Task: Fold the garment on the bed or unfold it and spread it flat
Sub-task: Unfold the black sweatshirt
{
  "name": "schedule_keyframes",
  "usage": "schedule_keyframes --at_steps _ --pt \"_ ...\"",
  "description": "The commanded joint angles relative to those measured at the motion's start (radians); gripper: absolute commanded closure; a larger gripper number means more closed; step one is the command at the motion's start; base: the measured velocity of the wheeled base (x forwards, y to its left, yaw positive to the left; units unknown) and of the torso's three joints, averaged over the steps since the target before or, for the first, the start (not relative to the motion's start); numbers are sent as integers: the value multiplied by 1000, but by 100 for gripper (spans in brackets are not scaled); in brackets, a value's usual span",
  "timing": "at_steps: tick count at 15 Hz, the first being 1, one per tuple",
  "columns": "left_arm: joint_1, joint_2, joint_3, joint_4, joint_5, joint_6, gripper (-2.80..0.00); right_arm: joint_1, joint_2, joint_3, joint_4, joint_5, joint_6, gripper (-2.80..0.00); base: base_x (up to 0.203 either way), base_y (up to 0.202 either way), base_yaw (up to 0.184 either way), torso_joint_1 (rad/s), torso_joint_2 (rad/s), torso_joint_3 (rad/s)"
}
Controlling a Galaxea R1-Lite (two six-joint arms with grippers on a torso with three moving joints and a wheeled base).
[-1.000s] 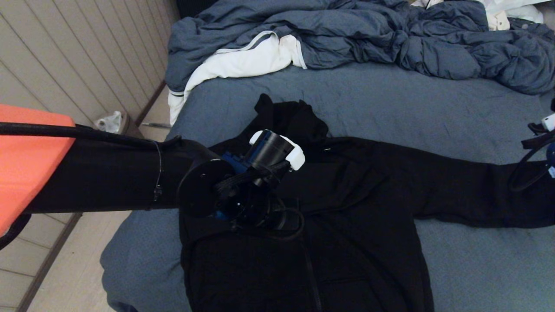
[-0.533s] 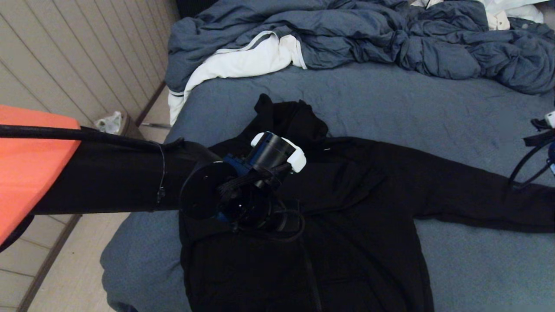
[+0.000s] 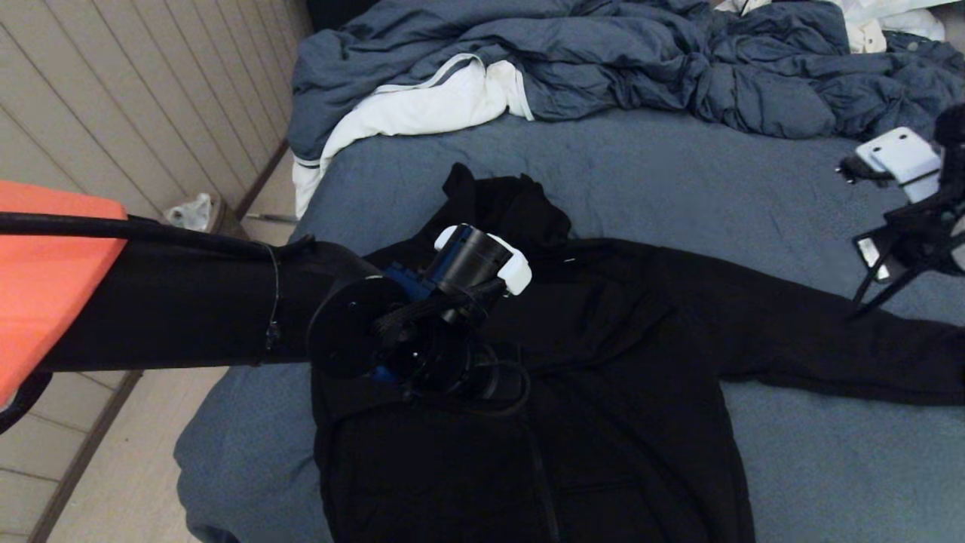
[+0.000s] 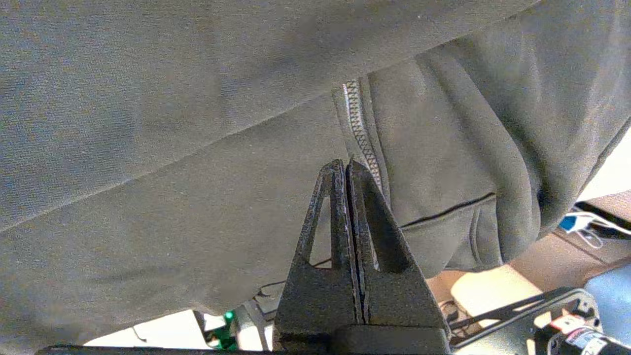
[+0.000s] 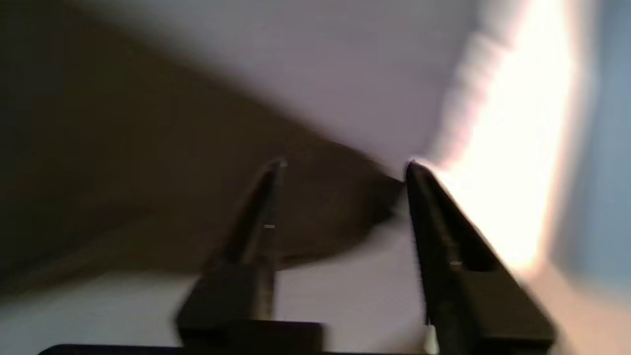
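The black garment (image 3: 603, 362) lies front-up on the bed (image 3: 754, 188), hood toward the far side and one sleeve (image 3: 829, 347) stretched out to the right. My left arm reaches over its near-left shoulder. In the left wrist view the left gripper (image 4: 345, 165) is shut, tips against the cloth (image 4: 197, 148) next to the zipper (image 4: 362, 133), with no fabric seen between the jaws. My right gripper (image 3: 859, 279) hangs above the sleeve's outer part, open and empty. In the right wrist view its open jaws (image 5: 345, 167) frame the dark sleeve (image 5: 148, 172).
A crumpled blue-grey duvet (image 3: 641, 60) and a white cloth (image 3: 422, 105) lie along the bed's far side. A panelled wall (image 3: 113, 113), a strip of floor and a small bin (image 3: 192, 211) are to the left. Bare sheet (image 3: 829, 467) shows below the sleeve.
The right gripper has moved sideways and come further into view, open. The sleeve's end has dropped flat onto the sheet. The left arm has barely moved.
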Motion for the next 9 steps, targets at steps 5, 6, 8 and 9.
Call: schedule_keyframes --at_steps 5,6,8,9 --pt "2 -1 -2 -16 0 -4 0 130 -172 7 98 446 137 0 0 0 0 0 0 0" --pt "3 3 2 -41 3 -4 0 130 -188 -18 97 495 196 0 0 0 0 0 0 0" --pt "3 25 -7 -85 6 1 0 129 -205 -58 97 603 302 0 0 0 0 0 0 0" --pt "1 55 -28 -103 9 4 0 128 -201 -62 97 617 313 0 0 0 0 0 0 0"
